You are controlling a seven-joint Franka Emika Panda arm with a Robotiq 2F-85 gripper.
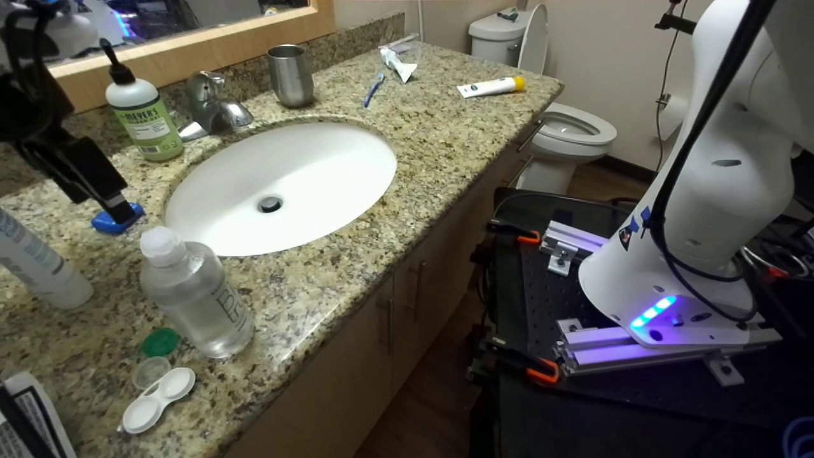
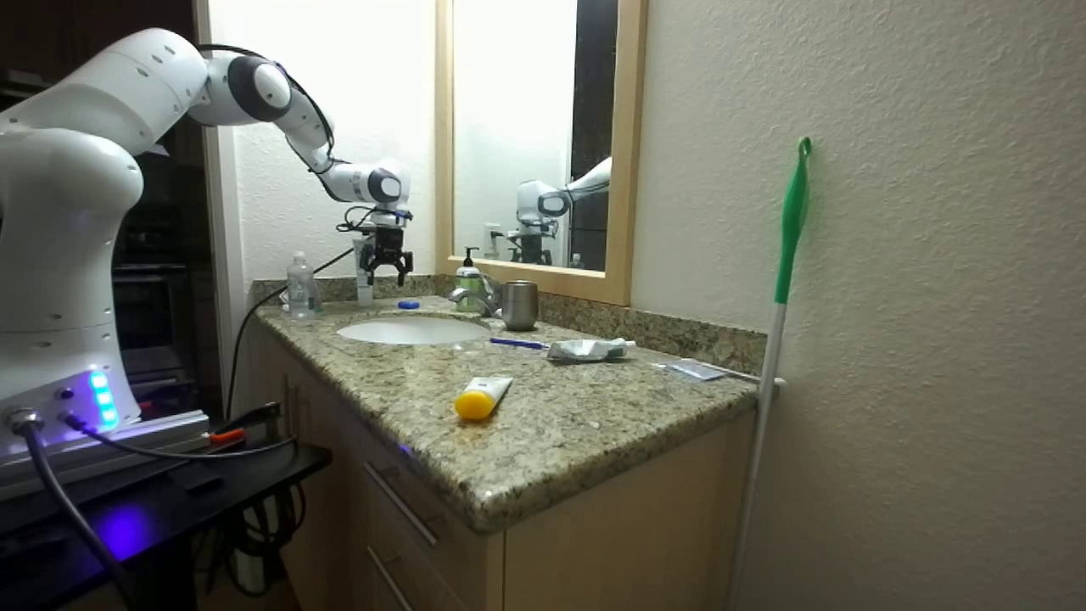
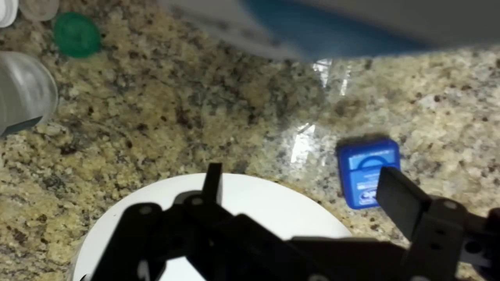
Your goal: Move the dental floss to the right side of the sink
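Note:
The dental floss is a small blue box (image 1: 105, 222) lying flat on the granite counter beside the white sink (image 1: 337, 184). It also shows in an exterior view (image 2: 409, 305) and in the wrist view (image 3: 359, 171), with the sink (image 3: 258, 195) at its lower left. My gripper (image 3: 300, 170) is open and empty. In the wrist view its right finger covers part of the floss, and its left finger is over the sink rim. In an exterior view the gripper (image 2: 386, 280) hangs above the counter near the floss, apart from it.
A white tube (image 1: 44, 261) stands close to the gripper. A clear bottle (image 1: 197, 299), soap bottle (image 1: 145, 117), faucet (image 1: 213, 108) and steel cup (image 1: 291, 76) stand round the sink. A toothbrush (image 1: 374, 90), crumpled tube (image 1: 398, 65) and yellow-capped tube (image 1: 489, 87) lie beyond it.

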